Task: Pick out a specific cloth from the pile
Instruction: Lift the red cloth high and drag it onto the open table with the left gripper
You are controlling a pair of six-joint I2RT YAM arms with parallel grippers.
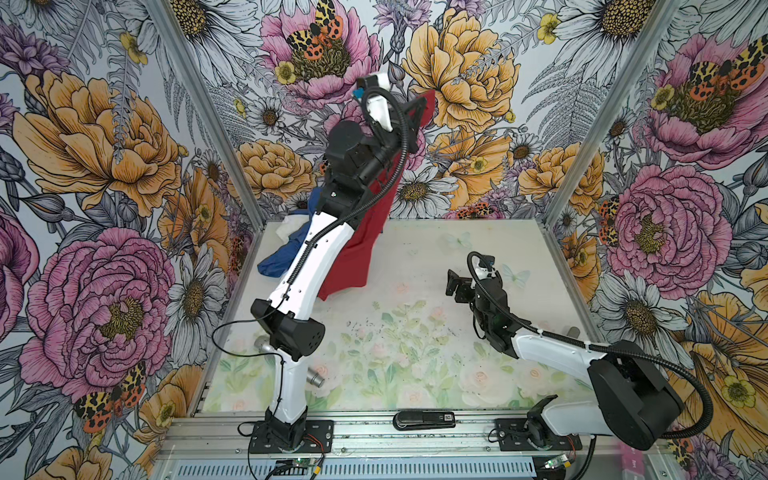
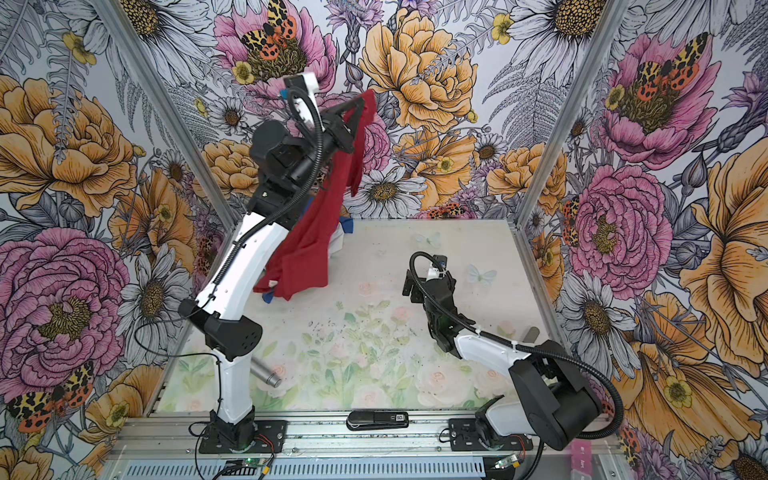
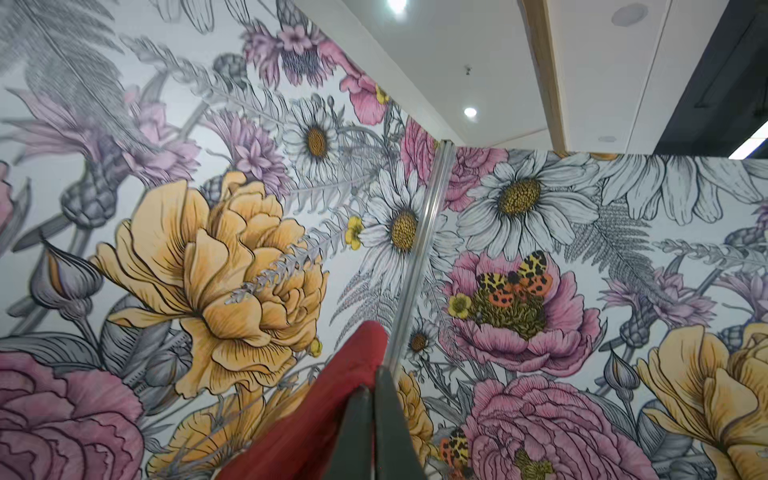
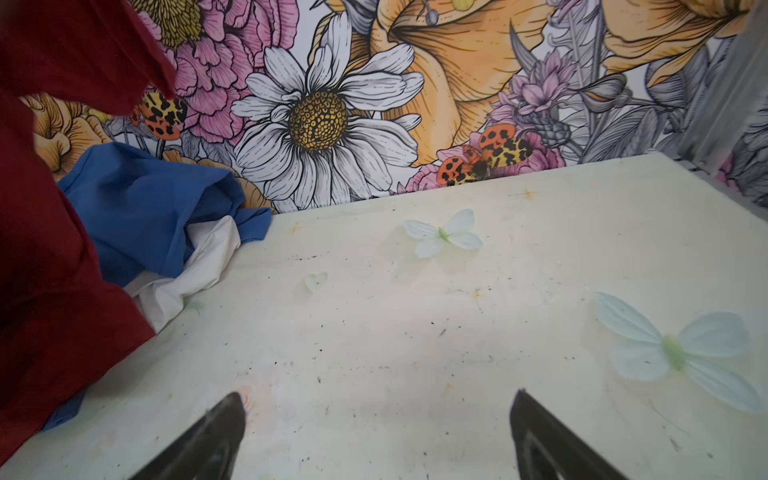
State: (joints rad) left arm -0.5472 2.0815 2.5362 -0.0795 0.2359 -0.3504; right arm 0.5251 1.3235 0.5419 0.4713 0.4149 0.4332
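Observation:
My left gripper (image 1: 427, 96) (image 2: 362, 99) is raised high against the back wall and is shut on a corner of a red cloth (image 1: 357, 249) (image 2: 303, 257). In the left wrist view the closed fingertips (image 3: 360, 392) pinch the red cloth (image 3: 324, 407). The cloth hangs down in a long drape, and its lower end reaches the pile (image 1: 278, 257) (image 4: 145, 208) of blue and white garments at the back left of the table. My right gripper (image 1: 453, 286) (image 2: 409, 286) (image 4: 378, 403) hovers low over the middle right of the table, open and empty.
A black stapler-like object (image 1: 424, 419) lies on the front rail. A metal cylinder (image 1: 316, 380) rests near the left arm's base and another (image 1: 573, 332) near the right edge. Aluminium posts (image 1: 598, 116) and floral walls enclose the table (image 1: 415, 353).

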